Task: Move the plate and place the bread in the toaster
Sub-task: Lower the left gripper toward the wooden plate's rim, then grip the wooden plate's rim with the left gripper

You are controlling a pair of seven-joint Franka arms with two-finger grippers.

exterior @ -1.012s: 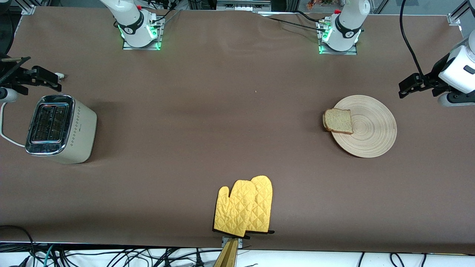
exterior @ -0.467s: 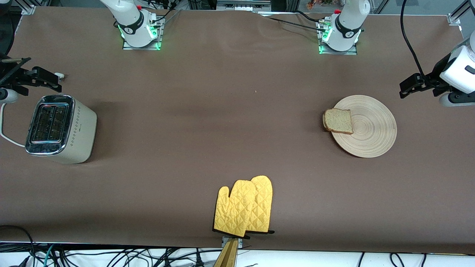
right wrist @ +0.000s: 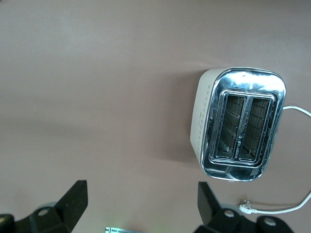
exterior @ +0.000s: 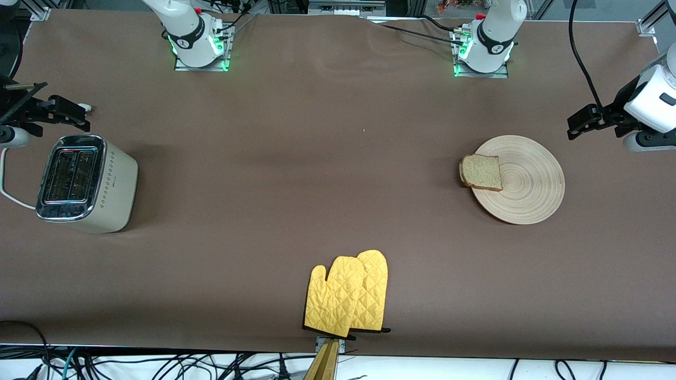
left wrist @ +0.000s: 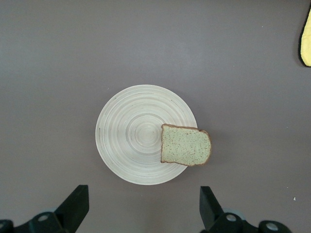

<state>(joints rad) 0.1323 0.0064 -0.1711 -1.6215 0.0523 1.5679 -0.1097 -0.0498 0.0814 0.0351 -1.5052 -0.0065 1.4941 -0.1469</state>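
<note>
The pale wooden plate [exterior: 528, 184] lies toward the left arm's end of the table. The bread [exterior: 481, 172] rests on its rim, overhanging the edge that faces the table's middle. Both show in the left wrist view, plate [left wrist: 131, 136] and bread [left wrist: 185, 145]. My left gripper [exterior: 581, 124] is open and empty, in the air over the table just beside the plate [left wrist: 142, 190]. The cream-white toaster [exterior: 84, 182] stands at the right arm's end, both slots empty [right wrist: 240, 124]. My right gripper [exterior: 68, 112] is open and empty, over the table beside the toaster [right wrist: 141, 188].
A pair of yellow quilted oven mitts [exterior: 348, 295] lies at the table's edge nearest the front camera, midway along it; one corner shows in the left wrist view [left wrist: 306, 39]. The toaster's white cord [right wrist: 291, 208] trails beside it toward the table end.
Both grippers have drifted only slightly in the air. The plate, bread and toaster have not moved.
</note>
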